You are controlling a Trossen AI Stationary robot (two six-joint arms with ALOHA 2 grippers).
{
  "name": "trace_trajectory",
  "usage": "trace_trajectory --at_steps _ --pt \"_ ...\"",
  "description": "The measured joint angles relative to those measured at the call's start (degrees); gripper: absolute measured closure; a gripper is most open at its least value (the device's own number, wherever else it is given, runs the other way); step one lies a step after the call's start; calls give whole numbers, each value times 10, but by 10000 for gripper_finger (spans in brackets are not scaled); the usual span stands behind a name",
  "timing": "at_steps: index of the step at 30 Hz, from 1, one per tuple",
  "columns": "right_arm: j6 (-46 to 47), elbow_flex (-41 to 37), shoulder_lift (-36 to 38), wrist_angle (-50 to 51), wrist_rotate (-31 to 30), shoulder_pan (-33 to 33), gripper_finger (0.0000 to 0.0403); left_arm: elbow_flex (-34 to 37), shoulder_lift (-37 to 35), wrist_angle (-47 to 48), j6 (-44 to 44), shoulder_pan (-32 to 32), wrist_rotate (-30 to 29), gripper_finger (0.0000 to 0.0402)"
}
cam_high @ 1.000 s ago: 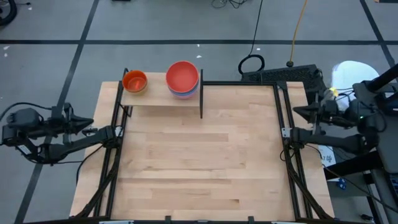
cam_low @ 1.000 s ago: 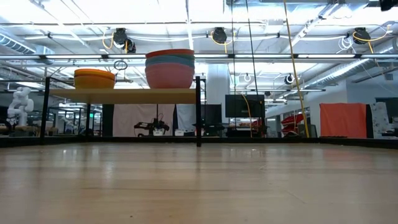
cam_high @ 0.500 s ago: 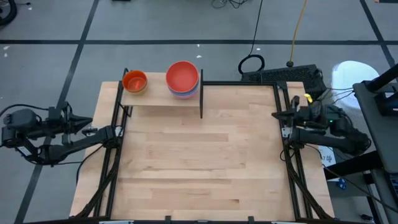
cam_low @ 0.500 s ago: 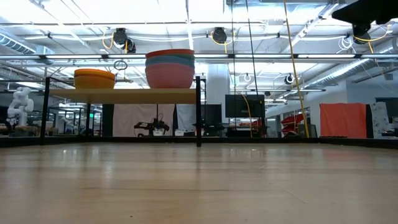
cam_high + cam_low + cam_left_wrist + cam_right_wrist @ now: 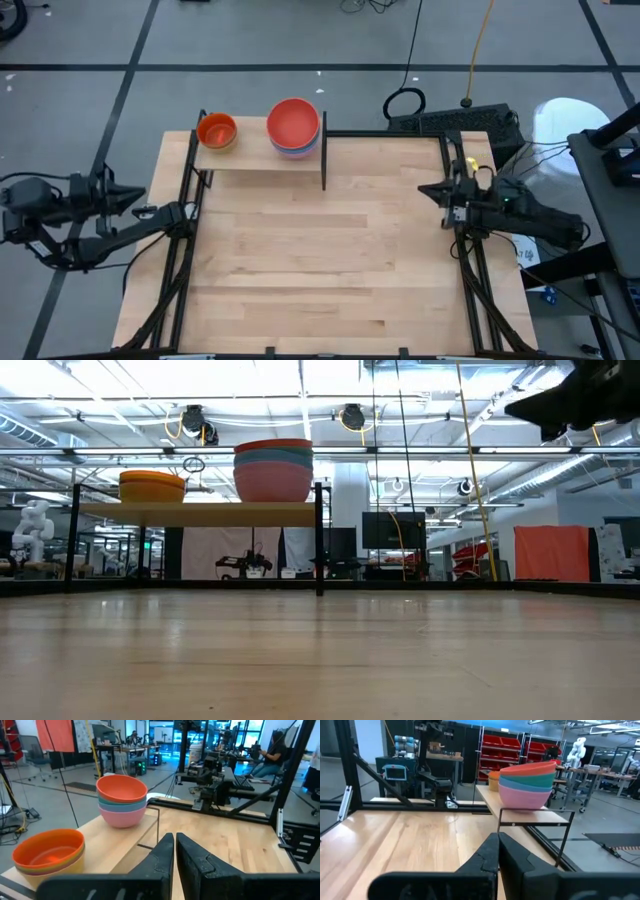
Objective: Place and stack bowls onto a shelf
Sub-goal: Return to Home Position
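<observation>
Grey floor crossed by dark tape lines. Bright ceiling lights above pipes and beams. Beyond the table: red bin racks, orange-red screen, dark monitor, a seated person at a desk.

No text, label, brand, number or sign can be read in any view.

Light-wood tabletop; orange cloth, red bins in room behind
</observation>
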State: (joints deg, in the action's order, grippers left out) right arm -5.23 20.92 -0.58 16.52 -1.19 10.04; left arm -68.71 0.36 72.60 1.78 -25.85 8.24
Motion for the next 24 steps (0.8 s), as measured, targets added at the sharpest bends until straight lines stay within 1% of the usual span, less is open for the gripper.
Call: trace_trajectory --at_steps 6,12,20,24 --pt "-1 -53 0 -79 0 0 403 0 0 0 -18 -27 53 378" --pt "-4 -84 0 -124 0 0 403 13 0 -4 -27 -57 71 378" --pt "-2 -105 0 -133 0 0 403 84 0 -46 -42 -76 84 378" --pt "0 -113 0 -136 -1 0 403 138 0 -106 -40 -76 84 378"
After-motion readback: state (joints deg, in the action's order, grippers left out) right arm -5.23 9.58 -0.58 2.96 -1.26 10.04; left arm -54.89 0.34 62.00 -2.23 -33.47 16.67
